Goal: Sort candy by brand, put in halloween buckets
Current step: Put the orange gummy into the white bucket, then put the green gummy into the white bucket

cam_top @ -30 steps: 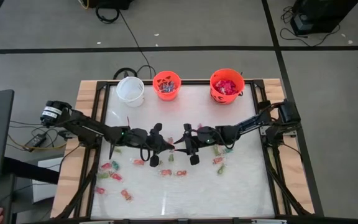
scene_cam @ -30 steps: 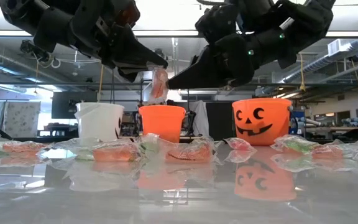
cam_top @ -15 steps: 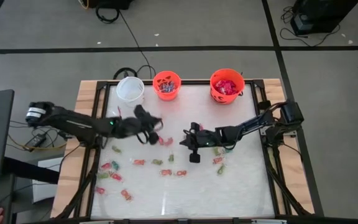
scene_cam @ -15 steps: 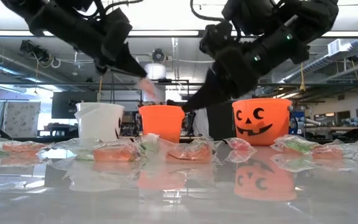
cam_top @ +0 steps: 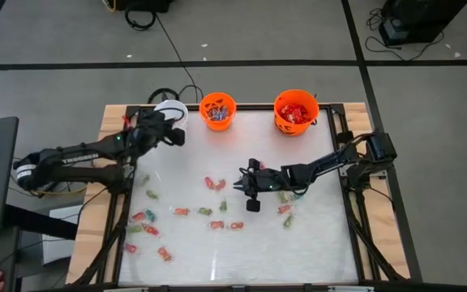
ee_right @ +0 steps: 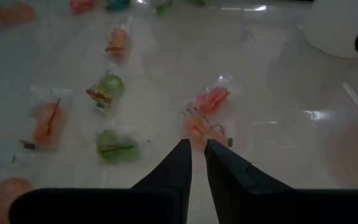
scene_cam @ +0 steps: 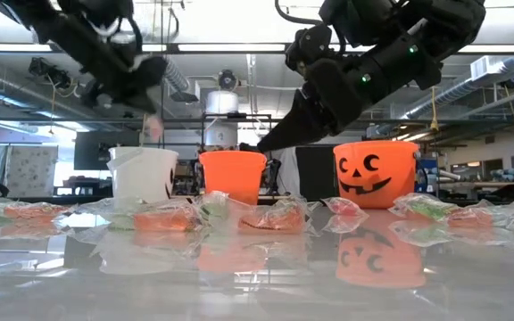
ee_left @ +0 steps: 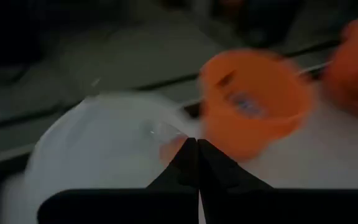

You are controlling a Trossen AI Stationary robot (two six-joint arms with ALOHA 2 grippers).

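Many loose candies (cam_top: 181, 212) lie across our table's (cam_top: 298, 243) near half, wrapped in red, orange and green. Mid-table we hold our right gripper (cam_top: 245, 183) above that scatter, its fingers almost together with a slim gap and nothing between them. Farthest, our left gripper (cam_top: 171, 127) hangs at the white bucket's (cam_top: 171, 108) rim, fingers pressed together on a clear-wrapped candy, beside the small orange bucket (cam_top: 216, 110) and the larger one (cam_top: 295, 111).

A black cable (cam_top: 169, 45) snakes across the grey floor (cam_top: 55, 49) behind the table (cam_top: 112, 122).
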